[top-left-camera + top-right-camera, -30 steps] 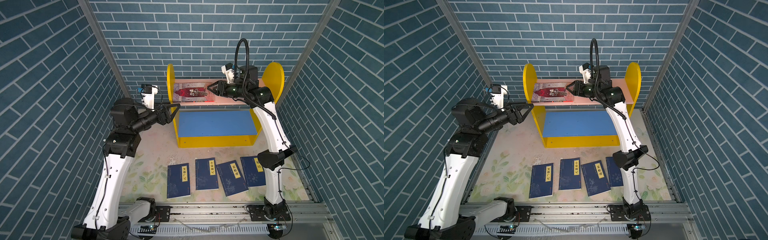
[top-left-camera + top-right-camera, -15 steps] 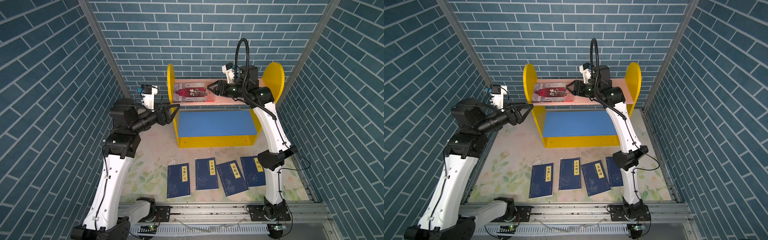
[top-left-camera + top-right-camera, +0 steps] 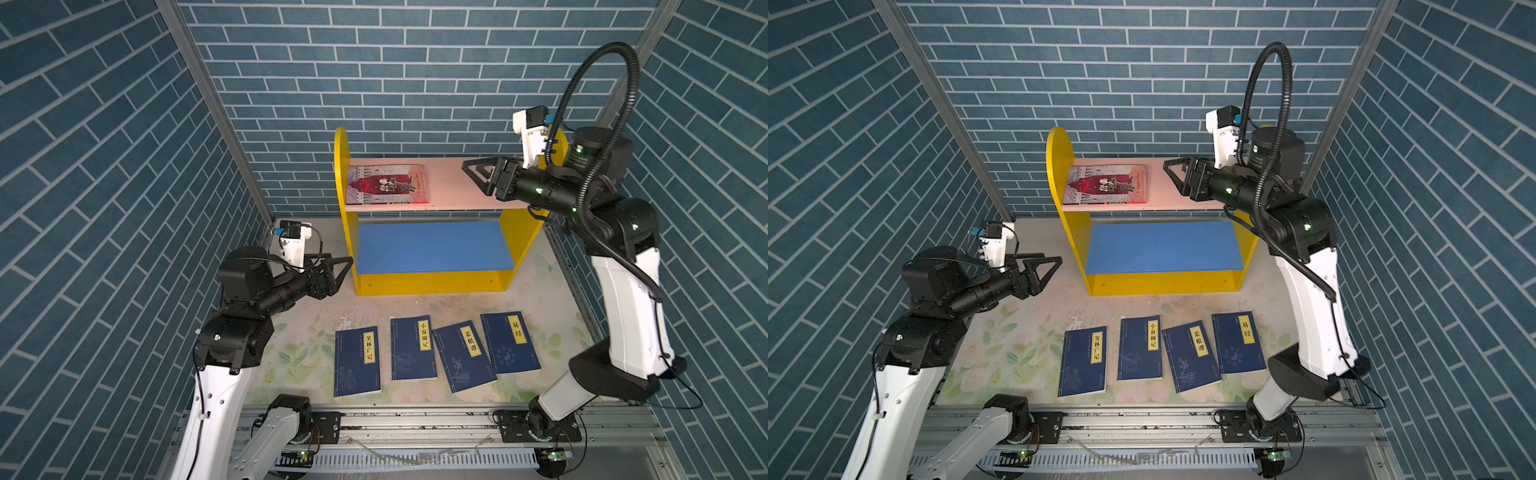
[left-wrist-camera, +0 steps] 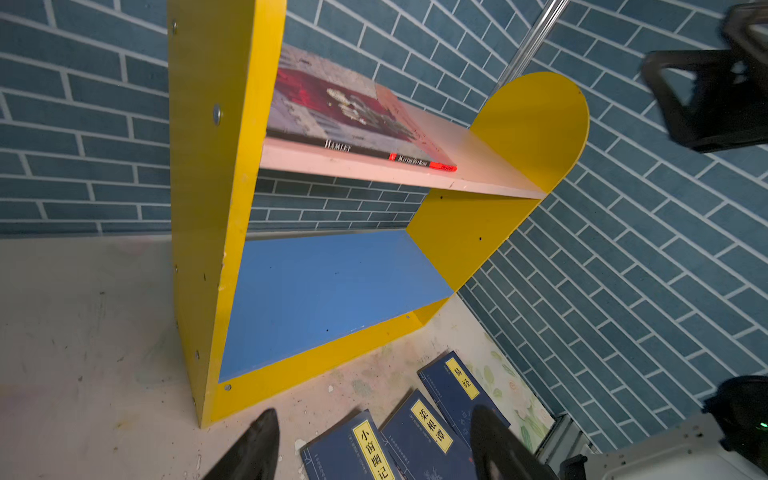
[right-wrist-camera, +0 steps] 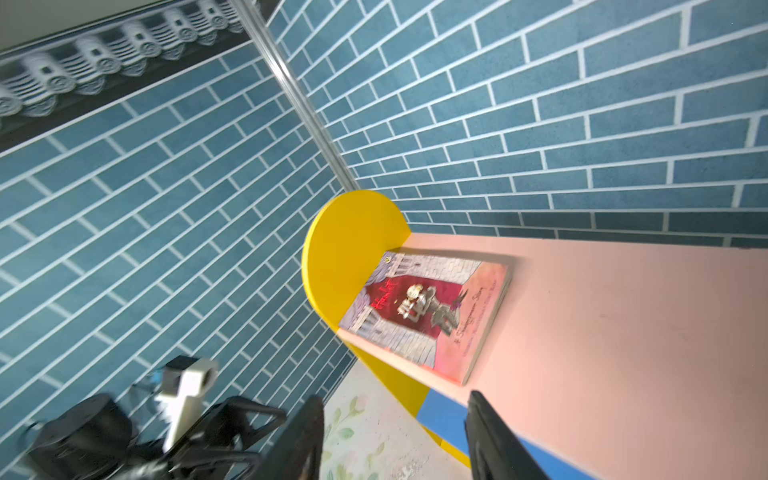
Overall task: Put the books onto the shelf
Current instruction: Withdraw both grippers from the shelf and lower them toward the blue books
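The shelf (image 3: 428, 284) is set against the back wall. One grey-and-red book (image 3: 386, 185) is laid flat on the shelf's pink upper board (image 3: 446, 187), pushed against the left side panel; the rest of that board is bare. Nothing is held by the blue lower board (image 3: 432, 247). Four navy books (image 3: 413, 347) are spread face up in a row on the floral mat (image 3: 299, 353) in front of the shelf, the two rightmost with edges meeting. The right gripper (image 3: 473, 178) is held over the middle of the pink board, fingers parted with nothing between them. The left gripper (image 3: 344, 272) is held near the shelf's left panel, not touching it, its fingers likewise spread and empty.
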Controlling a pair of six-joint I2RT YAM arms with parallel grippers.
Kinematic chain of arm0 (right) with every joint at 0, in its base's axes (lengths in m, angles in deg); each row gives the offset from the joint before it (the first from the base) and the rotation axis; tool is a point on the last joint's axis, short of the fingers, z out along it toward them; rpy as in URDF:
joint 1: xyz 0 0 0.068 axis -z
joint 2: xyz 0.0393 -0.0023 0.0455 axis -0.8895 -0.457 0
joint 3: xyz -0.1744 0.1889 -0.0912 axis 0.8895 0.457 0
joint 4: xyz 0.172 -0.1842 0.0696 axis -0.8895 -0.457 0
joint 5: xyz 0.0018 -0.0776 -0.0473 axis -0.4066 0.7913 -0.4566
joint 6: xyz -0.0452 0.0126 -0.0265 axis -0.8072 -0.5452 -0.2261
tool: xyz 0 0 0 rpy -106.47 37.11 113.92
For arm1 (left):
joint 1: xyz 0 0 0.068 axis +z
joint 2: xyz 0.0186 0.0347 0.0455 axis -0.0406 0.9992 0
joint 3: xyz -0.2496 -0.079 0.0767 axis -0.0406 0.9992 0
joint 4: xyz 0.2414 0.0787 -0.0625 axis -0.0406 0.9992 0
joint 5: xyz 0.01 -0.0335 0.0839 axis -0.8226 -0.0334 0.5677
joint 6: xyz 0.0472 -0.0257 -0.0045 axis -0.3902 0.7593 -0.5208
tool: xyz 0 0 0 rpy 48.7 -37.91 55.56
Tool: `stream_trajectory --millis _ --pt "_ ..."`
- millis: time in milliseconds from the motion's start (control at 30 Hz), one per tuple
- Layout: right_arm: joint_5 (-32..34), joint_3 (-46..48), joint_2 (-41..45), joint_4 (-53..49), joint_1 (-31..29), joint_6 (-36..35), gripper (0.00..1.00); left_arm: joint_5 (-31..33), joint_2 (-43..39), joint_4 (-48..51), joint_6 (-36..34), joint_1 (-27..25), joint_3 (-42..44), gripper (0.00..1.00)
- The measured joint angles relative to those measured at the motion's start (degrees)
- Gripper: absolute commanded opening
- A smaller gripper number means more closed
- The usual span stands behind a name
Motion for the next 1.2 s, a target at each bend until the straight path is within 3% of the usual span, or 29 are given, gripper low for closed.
stream_trajectory --millis 267,500,700,867,1200 --pt "0.2 41.2 25.0 2.9 -6.4 -0.4 0.50 0.2 -0.1 3.1 2.0 0.0 16.0 0.71" --pt "0.2 69.7 37.2 7.2 -10.3 3.2 0.51 2.6 1.4 1.1 4.8 0.0 26.9 0.71" --pt "-0.5 89.4 38.7 19.6 -12.0 9.8 0.50 1.8 7.0 -3.3 5.1 0.0 32.1 0.71" --pt "2.1 99.9 36.3 27.6 -12.1 15.5 0.49 -0.8 12.3 -8.5 3.0 -0.2 32.2 0.71" --pt "2.9 105.2 23.1 45.2 -12.2 22.2 0.46 -5.5 19.5 -14.4 -1.3 -9.0 29.4 0.71"
